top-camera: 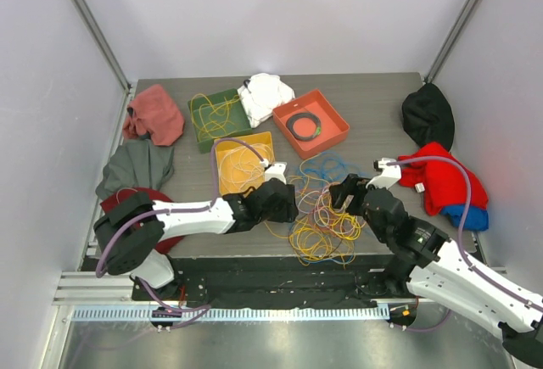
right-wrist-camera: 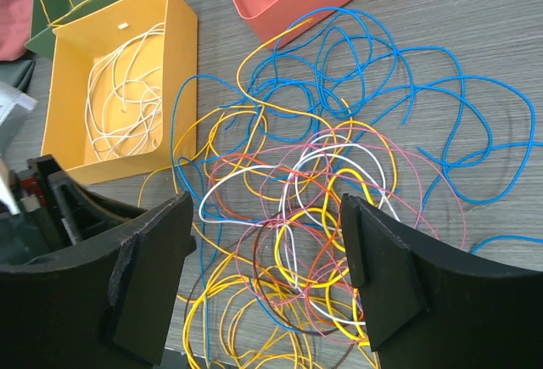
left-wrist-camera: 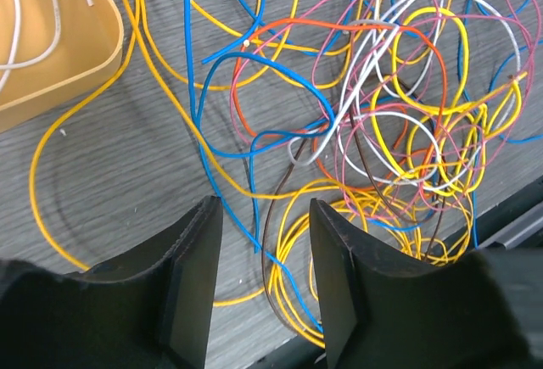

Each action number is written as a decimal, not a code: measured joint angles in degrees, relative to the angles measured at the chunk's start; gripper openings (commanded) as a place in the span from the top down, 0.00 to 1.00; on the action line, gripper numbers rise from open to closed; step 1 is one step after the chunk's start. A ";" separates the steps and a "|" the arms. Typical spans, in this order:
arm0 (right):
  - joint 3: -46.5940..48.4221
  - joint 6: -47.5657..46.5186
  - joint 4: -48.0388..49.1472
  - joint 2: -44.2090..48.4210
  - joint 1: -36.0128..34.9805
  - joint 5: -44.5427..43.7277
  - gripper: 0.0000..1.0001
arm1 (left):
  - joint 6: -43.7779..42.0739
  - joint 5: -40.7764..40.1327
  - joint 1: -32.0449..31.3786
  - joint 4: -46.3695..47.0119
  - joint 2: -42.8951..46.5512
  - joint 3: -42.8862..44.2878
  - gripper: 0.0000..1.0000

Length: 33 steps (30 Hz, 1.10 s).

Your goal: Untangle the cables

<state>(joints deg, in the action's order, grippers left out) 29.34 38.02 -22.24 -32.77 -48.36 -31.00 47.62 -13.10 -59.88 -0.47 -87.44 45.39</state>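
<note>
The cables lie in one loose tangle of yellow, blue, pink, white, orange and brown loops on the grey table, near its front edge. My left gripper hovers low at the tangle's left side. In the left wrist view its jaws stand partly apart, with a blue, a brown and several yellow cables lying between the fingers, none pinched. My right gripper hangs over the tangle's right side. It is wide open above the pink, white and yellow loops and touches none.
A yellow tray with white wire sits just left of the tangle. Behind it stand a green tray with yellow wire and a red tray with a black coil. Cloths lie around: pink, white, black, red.
</note>
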 measured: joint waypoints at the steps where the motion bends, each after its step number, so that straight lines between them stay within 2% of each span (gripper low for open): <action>1: 0.00 0.07 -0.15 0.24 0.00 -0.02 0.22 | 0.00 0.00 0.07 0.68 -0.63 0.00 0.55; 4: 0.00 0.13 -0.35 0.48 0.00 -0.04 0.22 | 0.04 -0.04 0.59 1.90 -2.29 0.00 0.60; 12: 0.00 0.13 -1.42 0.68 0.00 -0.50 0.22 | -0.02 -0.66 2.05 2.38 -5.40 0.09 0.66; 17: 0.00 0.13 -1.86 0.68 0.00 -0.70 0.22 | -0.22 -1.11 2.21 2.40 -5.40 0.17 0.85; 19: 0.00 0.13 -1.86 0.70 0.00 -0.70 0.22 | -0.31 -1.36 2.21 2.38 -5.40 0.20 1.00; 28: 0.00 0.39 -2.29 1.46 0.00 -0.76 0.22 | -1.60 -1.88 2.21 1.01 -4.48 0.50 1.00; 33: 0.00 0.55 -2.82 2.16 0.00 -1.03 0.22 | -3.58 -2.58 1.84 -7.98 5.73 2.95 1.00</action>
<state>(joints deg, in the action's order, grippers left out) 29.34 38.57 -25.06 -30.61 -48.36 -32.03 44.03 -15.68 -58.04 -8.45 -81.71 48.34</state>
